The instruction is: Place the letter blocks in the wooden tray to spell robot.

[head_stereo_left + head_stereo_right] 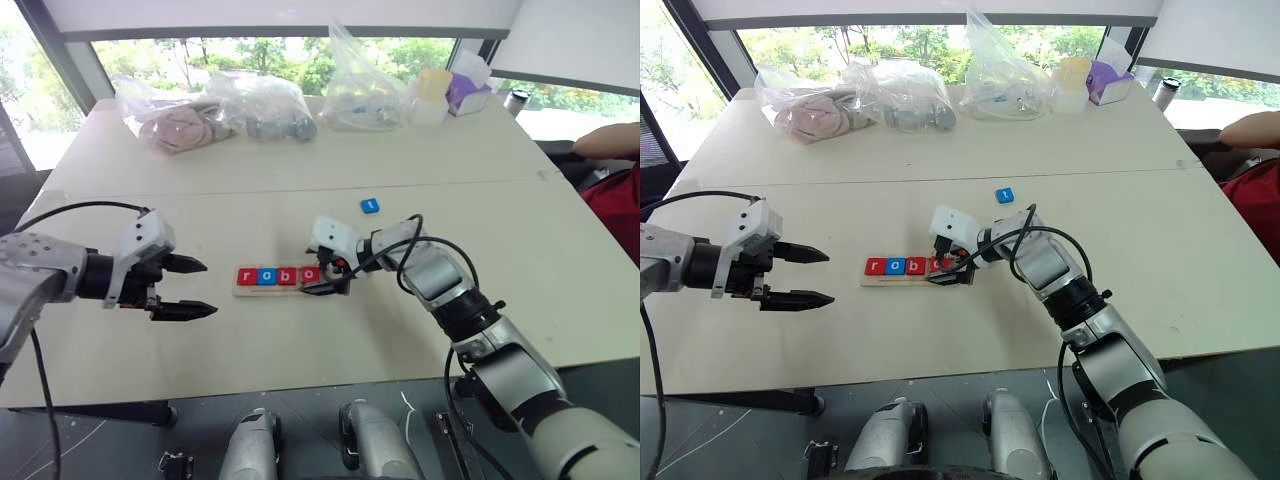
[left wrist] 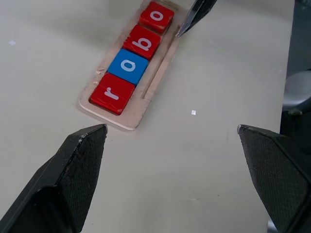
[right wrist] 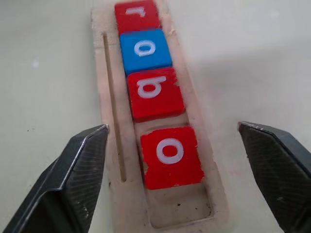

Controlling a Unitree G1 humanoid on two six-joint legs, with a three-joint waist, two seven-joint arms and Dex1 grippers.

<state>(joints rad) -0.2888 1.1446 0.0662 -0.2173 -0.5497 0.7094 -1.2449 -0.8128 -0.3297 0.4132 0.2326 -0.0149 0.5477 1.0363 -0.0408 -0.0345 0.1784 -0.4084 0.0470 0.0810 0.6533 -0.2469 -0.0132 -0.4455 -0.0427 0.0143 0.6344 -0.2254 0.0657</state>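
The right tool [image 3: 172,179] hangs open astride the second red "o" block [image 3: 171,156] in the wooden tray [image 3: 104,87]. The left tool [image 1: 185,288] is open too, well apart. A blue "t" block [image 1: 370,205] lies beyond on the desk [image 1: 300,340].

Pale table [image 1: 250,350], seam running across middle. Wooden tray [image 3: 104,97] flat on near half, roughly centre, holding four tiles in row (red r, blue o, red b, red o), last slot bare. Blue t tile [image 1: 370,205] loose on tabletop, beyond tray and toward right, well apart from it. Far half: clear plastic bags [image 1: 215,110] bunched along back edge, contents hard to make out, pale yellow cup [image 1: 432,95] and purple box [image 1: 467,95] beside them at far right.
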